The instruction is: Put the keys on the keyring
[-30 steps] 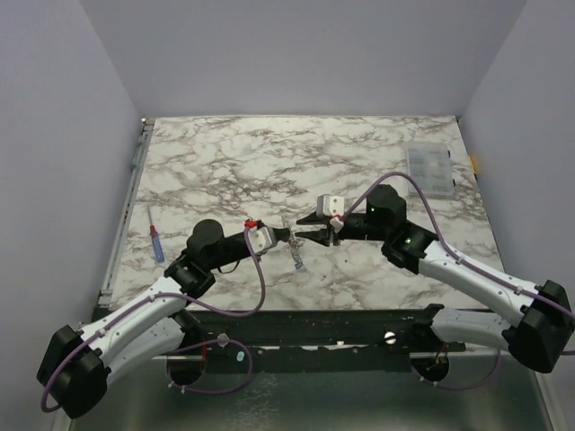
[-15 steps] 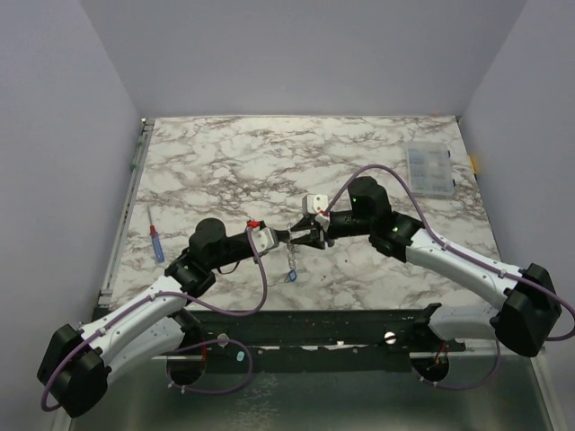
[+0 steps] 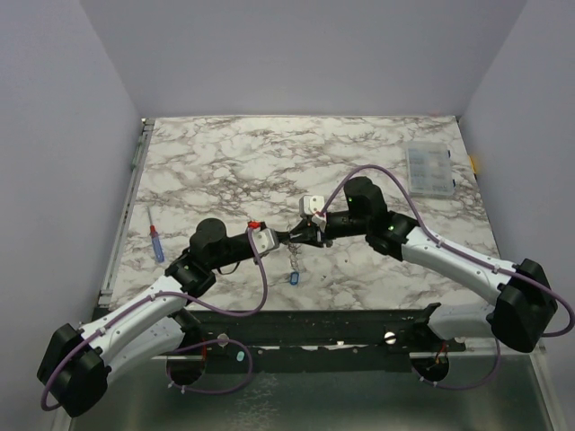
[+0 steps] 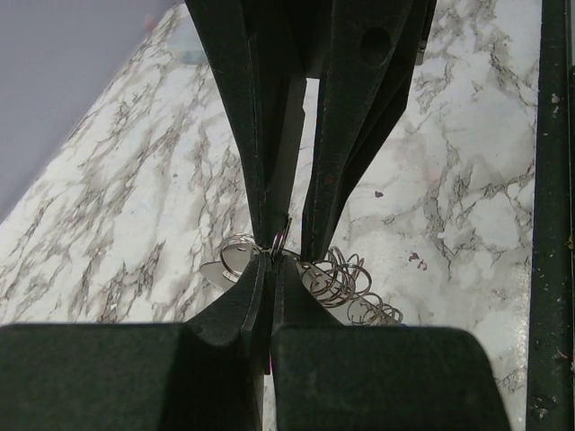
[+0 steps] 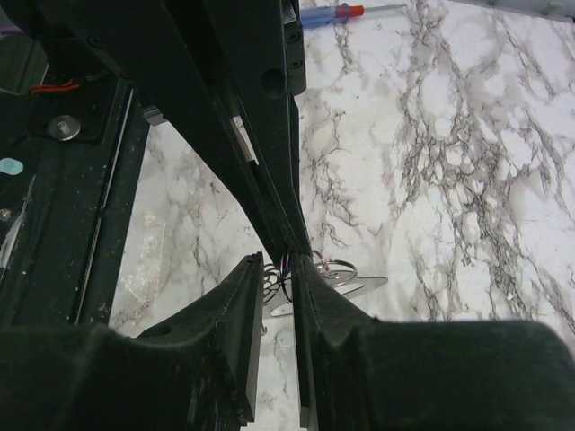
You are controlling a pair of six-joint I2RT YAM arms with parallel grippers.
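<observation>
My left gripper (image 3: 284, 238) (image 4: 271, 259) is shut on the thin silvery keyring (image 4: 279, 237), holding it above the table. The keyring's chain (image 3: 292, 257) hangs down from it, with a blue key (image 3: 291, 278) at its lower end. In the left wrist view the chain (image 4: 346, 280) shows as several wire loops. My right gripper (image 3: 300, 235) (image 5: 278, 265) meets the left one tip to tip. Its jaws straddle the keyring (image 5: 287, 267) with a narrow gap still open on one side. No green key is visible.
A blue-and-red pen-like tool (image 3: 156, 242) (image 5: 341, 13) lies at the table's left side. A clear compartment box (image 3: 429, 171) sits at the back right. The black front rail (image 3: 314, 328) runs just below the grippers.
My right arm has come down a little, its fingertips still at the left gripper's, and its jaws have narrowed around the ring. The left gripper has stayed shut and in place.
</observation>
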